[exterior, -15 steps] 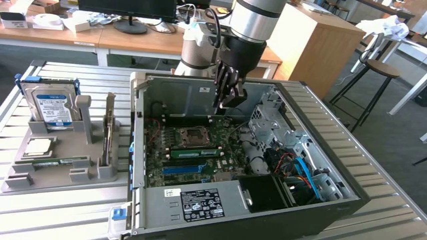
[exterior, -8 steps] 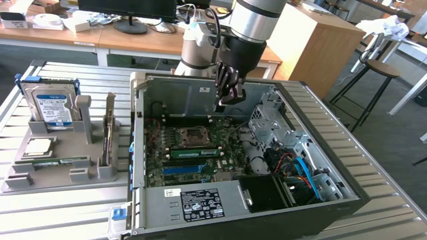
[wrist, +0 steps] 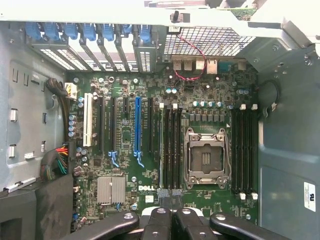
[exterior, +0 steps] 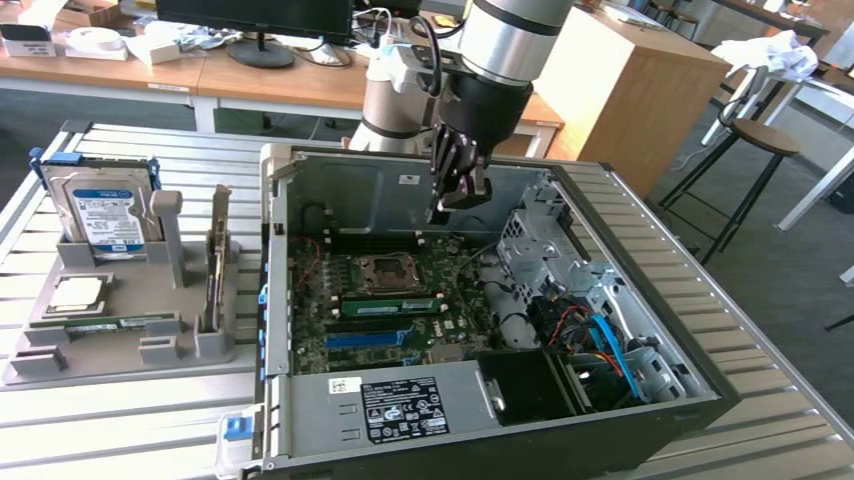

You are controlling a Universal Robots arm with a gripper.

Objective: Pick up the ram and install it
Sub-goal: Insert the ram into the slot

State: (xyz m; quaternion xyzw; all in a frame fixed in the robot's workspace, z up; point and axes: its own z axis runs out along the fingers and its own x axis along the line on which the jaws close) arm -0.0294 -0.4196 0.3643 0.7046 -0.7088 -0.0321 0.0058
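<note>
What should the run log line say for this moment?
gripper: shut, nothing seen held | position: above motherboard in open computer case | ram: in slot beside CPU socket

I see the case open on top, giving free passage straight down to the board. Its walls close in all 4 sides. On the exterior view's right, the drive cage and cables crowd the floor.

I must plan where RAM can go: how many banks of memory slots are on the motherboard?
2. The first bank lies between the CPU socket and the blue expansion slot; the second bank lies on the socket's other side. No further bank seems hidden.
</note>
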